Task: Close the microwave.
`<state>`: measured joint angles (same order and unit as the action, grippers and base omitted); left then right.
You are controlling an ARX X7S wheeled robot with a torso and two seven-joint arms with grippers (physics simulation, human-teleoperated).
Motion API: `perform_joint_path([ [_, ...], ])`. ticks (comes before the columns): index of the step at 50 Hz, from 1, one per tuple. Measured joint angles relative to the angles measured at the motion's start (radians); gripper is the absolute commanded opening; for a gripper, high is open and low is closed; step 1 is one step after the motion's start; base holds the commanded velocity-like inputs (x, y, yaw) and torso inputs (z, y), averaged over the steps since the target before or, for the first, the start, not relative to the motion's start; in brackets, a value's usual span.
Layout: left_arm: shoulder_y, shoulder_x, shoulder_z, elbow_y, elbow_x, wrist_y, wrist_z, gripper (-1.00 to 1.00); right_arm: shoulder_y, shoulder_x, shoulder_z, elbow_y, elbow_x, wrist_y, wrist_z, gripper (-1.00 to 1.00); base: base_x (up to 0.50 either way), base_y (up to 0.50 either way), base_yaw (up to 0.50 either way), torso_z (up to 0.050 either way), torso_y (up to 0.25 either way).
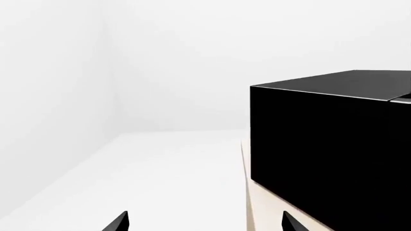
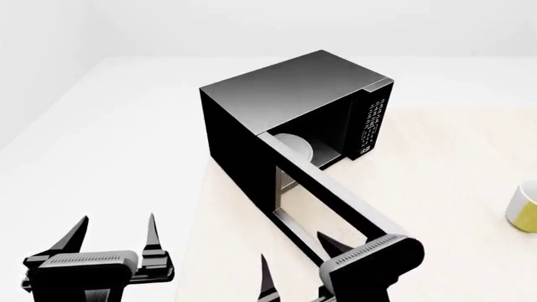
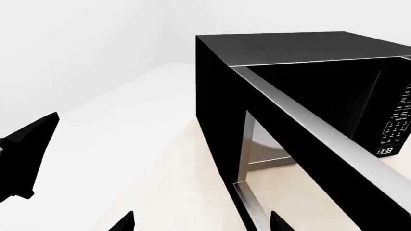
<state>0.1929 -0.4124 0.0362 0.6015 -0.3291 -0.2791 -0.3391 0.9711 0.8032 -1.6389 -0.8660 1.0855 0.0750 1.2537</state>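
Note:
The microwave (image 2: pixel 277 94) is a glossy black box on a beige table (image 2: pixel 453 163). Its windowed door (image 2: pixel 336 195) is swung wide open toward me. A white plate (image 2: pixel 293 148) shows inside, with the keypad strip (image 2: pixel 371 126) at the right. My right gripper (image 2: pixel 293 251) is open at the near, outer part of the door. In the right wrist view the door (image 3: pixel 308 130) runs past the right gripper (image 3: pixel 199 222), its lower frame passing between the fingertips; contact cannot be told. My left gripper (image 2: pixel 117 220) is open and empty, left of the microwave (image 1: pixel 321 154).
The table's left edge (image 2: pixel 201 207) runs just beside the microwave, and white floor lies beyond it under my left gripper (image 1: pixel 205 224). A white and yellow mug (image 2: pixel 524 207) stands at the right edge of the head view. White walls close the back.

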Motion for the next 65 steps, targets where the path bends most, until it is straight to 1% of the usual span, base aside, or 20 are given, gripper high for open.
perform_joint_path([
  [65, 0.003, -0.014, 0.011, 0.004, -0.013, 0.007, -0.011, 1.00, -0.039, 0.033, 0.022, 0.062, 0.048, -0.019, 0.012, 1.00, 0.00, 0.00, 0.00, 0.000, 0.000],
])
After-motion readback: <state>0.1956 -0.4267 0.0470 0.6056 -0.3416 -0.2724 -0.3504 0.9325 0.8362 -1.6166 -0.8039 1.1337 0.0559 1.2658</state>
